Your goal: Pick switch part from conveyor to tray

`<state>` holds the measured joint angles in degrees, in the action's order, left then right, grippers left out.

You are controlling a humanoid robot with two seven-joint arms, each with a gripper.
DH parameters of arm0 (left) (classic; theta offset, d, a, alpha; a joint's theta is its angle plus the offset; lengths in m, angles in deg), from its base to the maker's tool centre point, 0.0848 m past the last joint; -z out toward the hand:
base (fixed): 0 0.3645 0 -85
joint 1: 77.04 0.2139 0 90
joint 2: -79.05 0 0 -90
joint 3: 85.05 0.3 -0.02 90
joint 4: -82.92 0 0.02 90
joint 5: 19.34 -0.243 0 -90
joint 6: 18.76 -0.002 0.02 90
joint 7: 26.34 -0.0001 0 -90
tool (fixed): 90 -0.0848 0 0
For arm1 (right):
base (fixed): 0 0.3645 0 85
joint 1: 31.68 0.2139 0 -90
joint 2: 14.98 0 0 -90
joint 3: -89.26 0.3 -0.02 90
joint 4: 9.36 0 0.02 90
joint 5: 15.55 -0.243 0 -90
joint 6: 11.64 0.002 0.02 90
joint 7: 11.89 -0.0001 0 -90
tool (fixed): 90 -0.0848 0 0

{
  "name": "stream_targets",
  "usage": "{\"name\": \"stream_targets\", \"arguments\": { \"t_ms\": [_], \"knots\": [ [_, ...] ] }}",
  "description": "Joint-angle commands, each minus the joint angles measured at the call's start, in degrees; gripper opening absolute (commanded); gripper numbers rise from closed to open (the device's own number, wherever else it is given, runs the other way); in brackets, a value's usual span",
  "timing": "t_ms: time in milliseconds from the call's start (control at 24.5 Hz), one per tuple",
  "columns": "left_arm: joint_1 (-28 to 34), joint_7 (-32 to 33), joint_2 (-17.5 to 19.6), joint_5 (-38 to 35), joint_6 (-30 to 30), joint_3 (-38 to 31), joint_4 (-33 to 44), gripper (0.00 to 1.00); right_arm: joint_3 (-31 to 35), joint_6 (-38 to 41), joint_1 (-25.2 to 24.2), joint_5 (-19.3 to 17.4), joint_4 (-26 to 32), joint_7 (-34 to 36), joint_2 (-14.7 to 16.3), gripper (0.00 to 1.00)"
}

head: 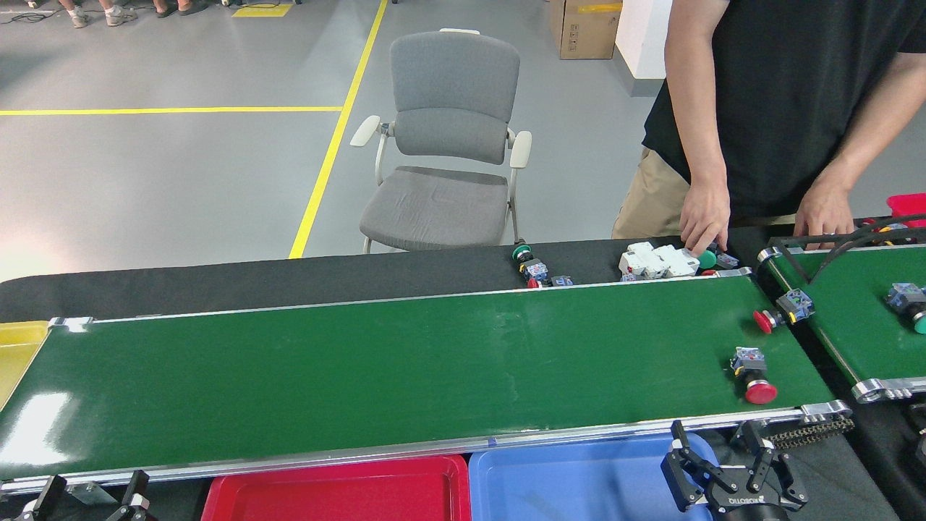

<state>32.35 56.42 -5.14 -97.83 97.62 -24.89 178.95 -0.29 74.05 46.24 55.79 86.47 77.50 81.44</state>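
Observation:
The conveyor (pixel 362 376) is a long glossy dark-green belt with silver rails across the middle of the view. A switch part (pixel 751 373) with a red button and a blue-grey body lies on its right end. A second red-button switch part (pixel 781 312) tips over the junction from the short belt (pixel 861 318). My right gripper (pixel 720 463) hangs open and empty over the blue tray (pixel 571 485), just in front of the belt's near rail. Only the two spread fingertips of my left gripper (pixel 92 496) show at the bottom left, open and empty.
A red tray (pixel 333 492) sits left of the blue one and a yellow tray (pixel 18 347) at the belt's left end. A person's hand (pixel 705 217) touches loose parts (pixel 655 262) behind the belt. A green-capped part (pixel 908 300) rides the short belt. A grey chair (pixel 445 159) stands beyond.

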Motion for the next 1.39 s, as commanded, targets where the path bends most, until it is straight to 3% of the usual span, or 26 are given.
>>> {"name": "stream_targets", "arguments": {
  "t_ms": [0, 367, 815, 896, 978, 1059, 1141, 1222, 1344],
  "knots": [
    [-0.2, -0.2, 0.5, -0.1, -0.5, -0.2, 0.5, 1.0, 0.5, -1.7, 0.9, -0.2, 0.6, -3.4, 0.3, 0.99],
    [-0.4, 0.1, 0.4, 0.1, -0.5, -0.1, 1.0, 1.0, 0.3, -1.7, 8.5, -0.2, -1.6, -10.8, 0.5, 0.99],
    [-0.8, 0.1, 0.5, 0.0, -0.5, -0.1, 0.6, 1.0, -0.4, -1.2, 17.2, -0.2, -11.6, -13.7, 0.7, 0.97],
    [-1.1, 0.1, 0.5, -0.1, -0.5, 0.0, 0.6, 1.0, -1.6, -1.0, 18.0, 0.1, -12.8, -13.7, 1.2, 0.88],
    [-1.3, 0.1, 0.6, -0.1, -0.5, -0.1, 0.5, 1.0, -3.5, 0.7, 18.0, 0.0, -12.8, -13.5, 3.1, 0.54],
    [-1.5, 0.1, 0.6, -0.1, -0.4, -0.1, 0.4, 1.0, -4.4, 3.1, 17.7, 0.0, -12.8, -13.4, 4.4, 0.28],
    [-1.6, 0.1, 0.7, 0.0, -0.4, -0.1, 0.5, 1.0, -4.4, 4.8, 17.6, 0.0, -12.8, -13.1, 4.4, 0.14],
    [-1.6, 0.1, 0.7, 0.0, -0.4, -0.1, 0.4, 1.0, -4.4, 5.3, 17.7, -0.1, -12.6, -12.3, 4.2, 0.06],
    [-1.6, 0.1, 0.7, 0.0, -0.4, -0.2, 0.3, 1.0, -4.4, 7.5, 17.8, -0.1, -11.4, -11.0, 3.8, 0.05]
  ]
}}
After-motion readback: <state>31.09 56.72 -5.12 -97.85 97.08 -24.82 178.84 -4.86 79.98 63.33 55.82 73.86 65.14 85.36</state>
